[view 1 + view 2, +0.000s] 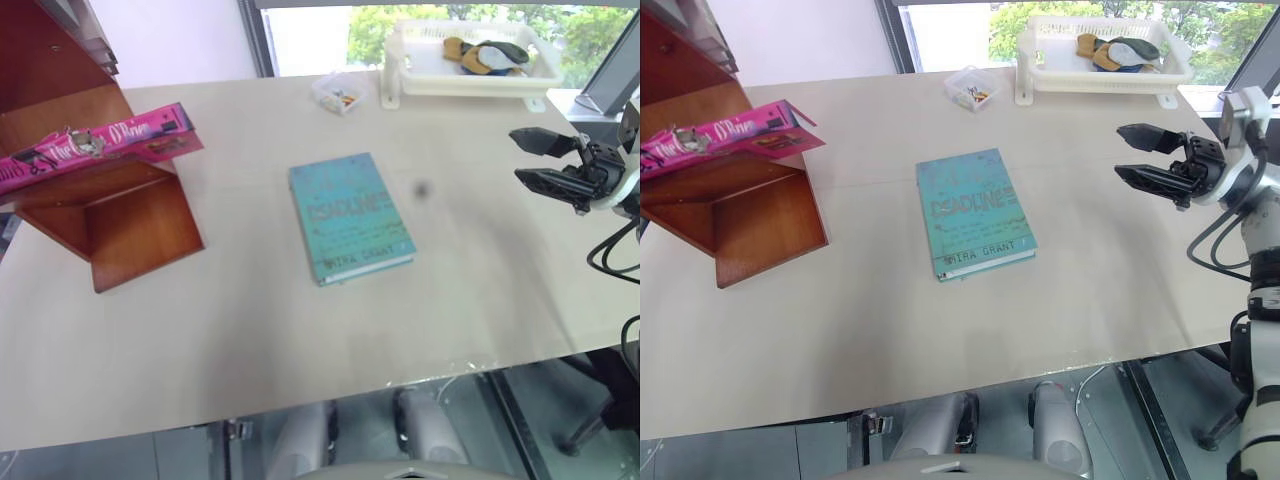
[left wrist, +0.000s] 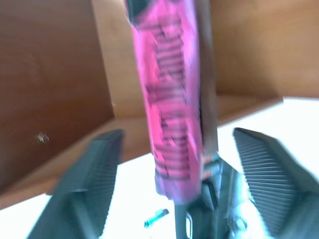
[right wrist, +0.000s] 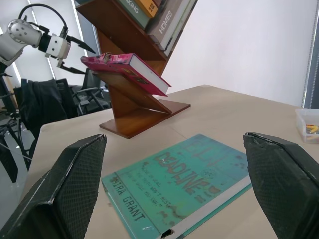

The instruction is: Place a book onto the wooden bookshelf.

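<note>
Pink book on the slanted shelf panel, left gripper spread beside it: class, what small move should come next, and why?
Probably draw the left gripper straight back. Its fingers stand apart from the pink book, which lies on the wooden bookshelf panel.

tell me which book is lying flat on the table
The teal-green book, flat on the table in the middle. The pink book rests on the wooden bookshelf instead.

The book lies on a slanted panel of the wooden bookshelf, between the parted fingers of the left gripper. A second book lies flat on the table, before the right gripper, which hovers open.
</note>
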